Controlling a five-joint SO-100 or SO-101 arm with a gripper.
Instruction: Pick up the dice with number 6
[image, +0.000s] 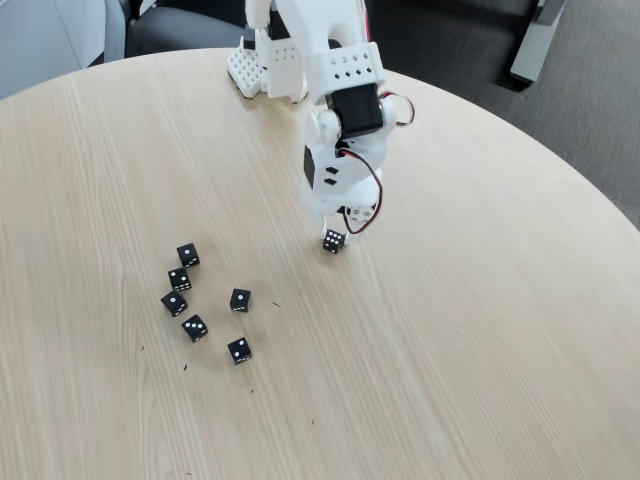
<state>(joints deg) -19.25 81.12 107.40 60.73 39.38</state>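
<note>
Pip-crowded black cube (333, 241) (round woodgrain table (480, 330))

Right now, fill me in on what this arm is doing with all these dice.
A white robot arm reaches down over a round wooden table, its gripper right at one black die that sits apart from the rest. Whether the die is clamped or resting on the table can't be told from this fixed view. Six more black dice lie in a loose cluster to the left, untouched.
</note>
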